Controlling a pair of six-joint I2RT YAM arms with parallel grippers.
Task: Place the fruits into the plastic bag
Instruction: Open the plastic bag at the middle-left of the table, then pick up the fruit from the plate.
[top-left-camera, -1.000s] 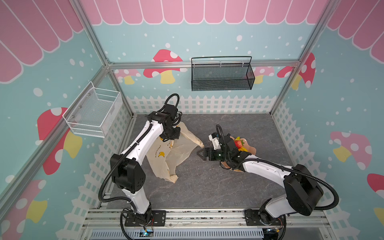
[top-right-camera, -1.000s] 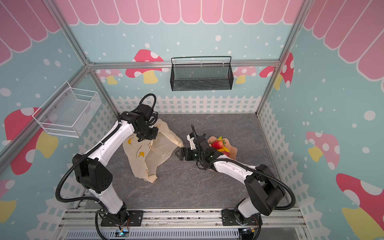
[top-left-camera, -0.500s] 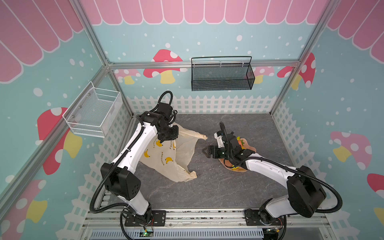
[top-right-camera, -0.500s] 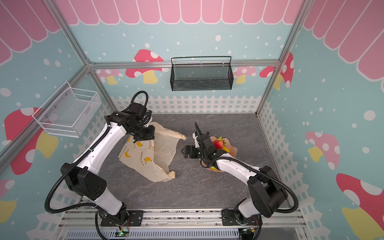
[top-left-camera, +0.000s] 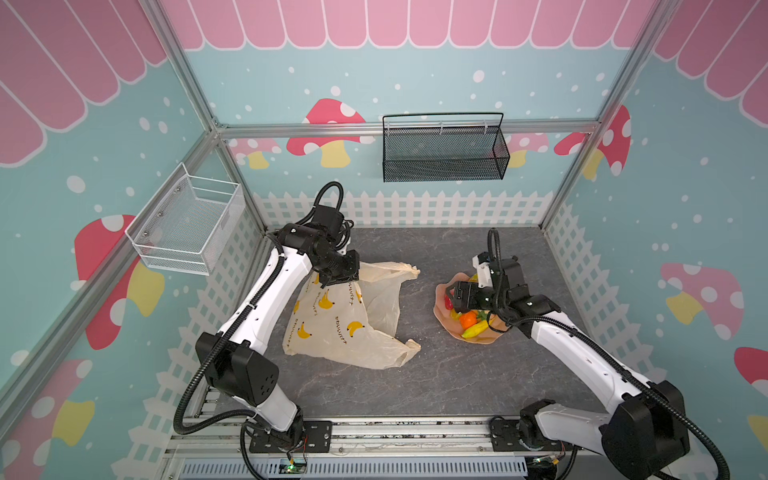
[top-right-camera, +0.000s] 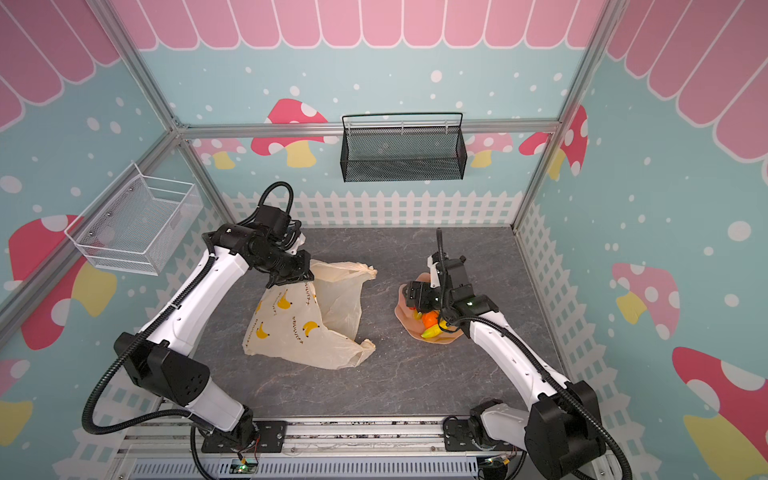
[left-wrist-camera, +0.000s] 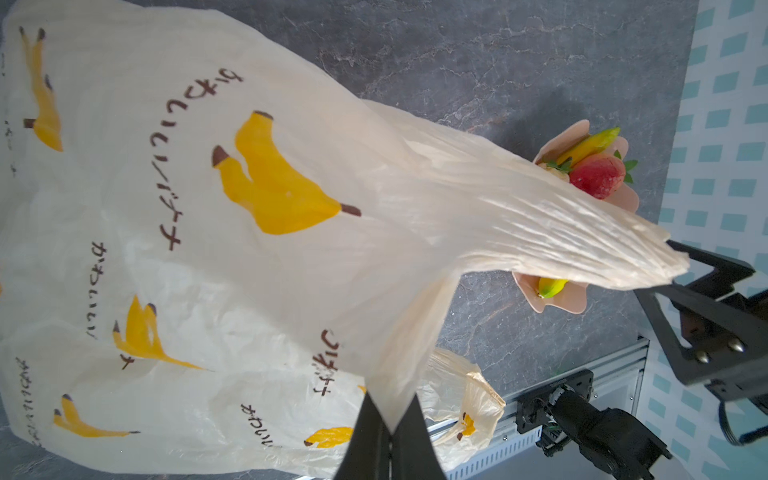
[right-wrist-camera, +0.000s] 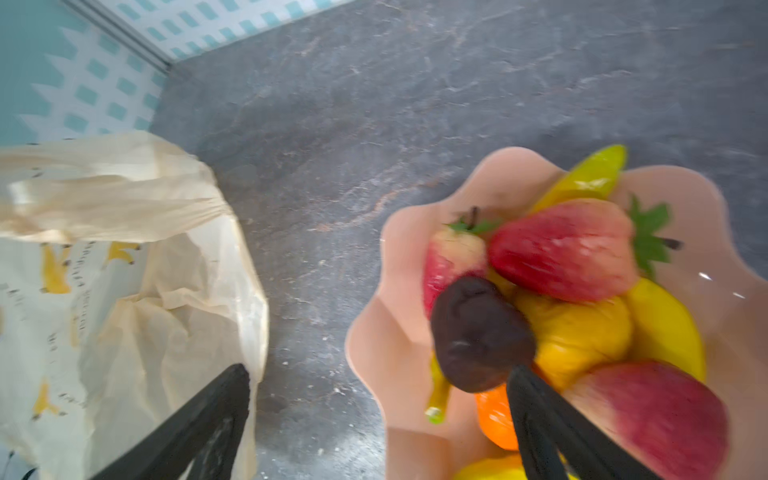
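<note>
1. Two white-and-black robot arms, the left arm (top-left-camera: 266, 307) and the right arm (top-left-camera: 582, 353), are bolted to the aluminium rail (top-left-camera: 395, 432) at the near edge of the grey marbled tabletop (top-left-camera: 436, 374).
2. Next comes the thin cream translucent plastic bag (top-left-camera: 332, 328). Its bottom rests on the tabletop on the left arm's side, and it lies apart from the plate.
3. Its print shows yellow banana bunches and repeated lines of dark brown Japanese lettering. In the left wrist view the lettering appears to read "かわいいバナナ". No other writing can be read.
4. Just beyond, the left gripper (left-wrist-camera: 390, 430) is clenched on a bunched strip of the bag's upper edge and holds that part raised off the tabletop.
5. On the right arm's side sits the pink wavy-edged plate (right-wrist-camera: 395, 249). Piled on it are all the fruits in view:
   - red strawberries (right-wrist-camera: 561, 249)
   - yellow bananas (right-wrist-camera: 665, 324)
   - an orange tangerine (right-wrist-camera: 494, 415)
   - a dark brown round fruit (right-wrist-camera: 478, 336), which lies on top
6. Above the plate's bag-side rim hangs the right gripper (right-wrist-camera: 378, 374), jaws spread wide and grasping nothing. One finger (right-wrist-camera: 536, 415) overlaps the dark brown round fruit in the right wrist view, but is still well above it.
7. Farthest off, a white wire basket (top-left-camera: 187, 224) hangs on the left wall and a black mesh basket (top-left-camera: 444, 153) on the back wall.
</note>
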